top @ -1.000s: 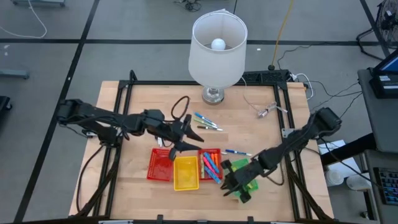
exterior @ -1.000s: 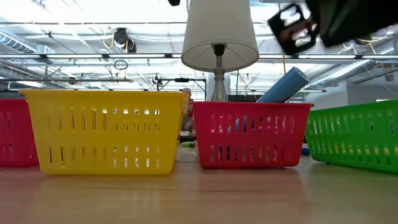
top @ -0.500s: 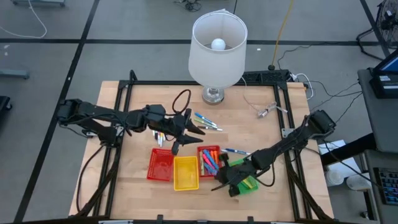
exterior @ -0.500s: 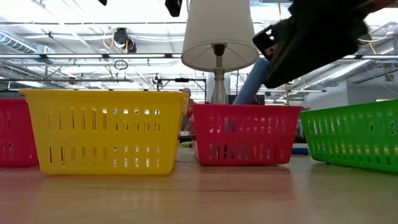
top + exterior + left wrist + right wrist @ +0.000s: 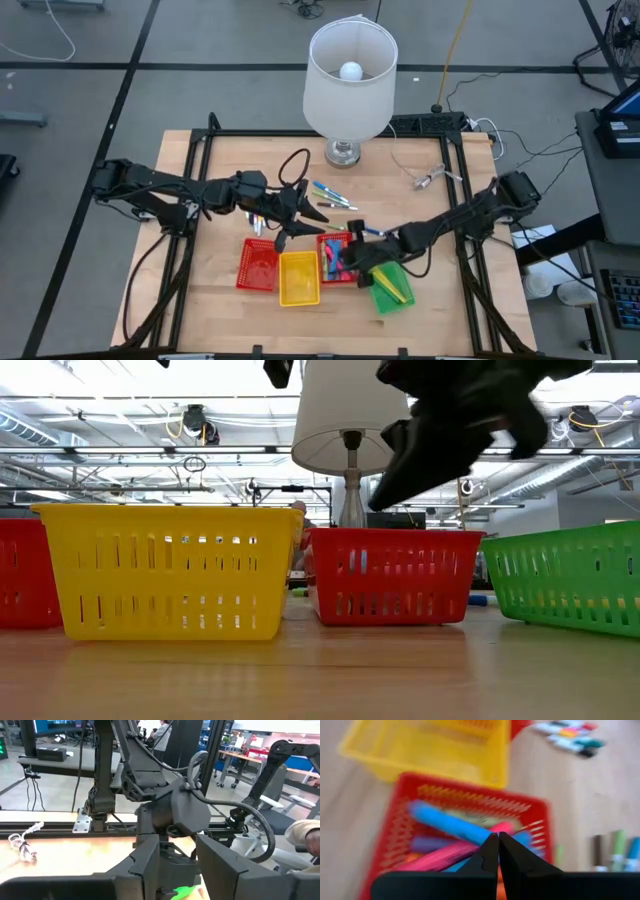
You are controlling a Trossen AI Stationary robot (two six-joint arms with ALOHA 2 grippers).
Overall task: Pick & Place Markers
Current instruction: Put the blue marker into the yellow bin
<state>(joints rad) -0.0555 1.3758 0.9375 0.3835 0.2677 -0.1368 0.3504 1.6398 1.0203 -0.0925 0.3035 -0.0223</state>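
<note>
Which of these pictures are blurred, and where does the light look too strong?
Right wrist view: the red tray and the markers in it are smeared by blur. Low view: the right arm is a dark silhouette against bright ceiling lights. High view: sharp, with the bulb glowing inside the lamp.

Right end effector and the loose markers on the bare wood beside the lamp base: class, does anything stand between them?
Nothing visible does. The right end effector, shut, hangs over the red tray of markers; the loose markers lie on open wood beyond it. The left end effector hovers beside them, not between.
</note>
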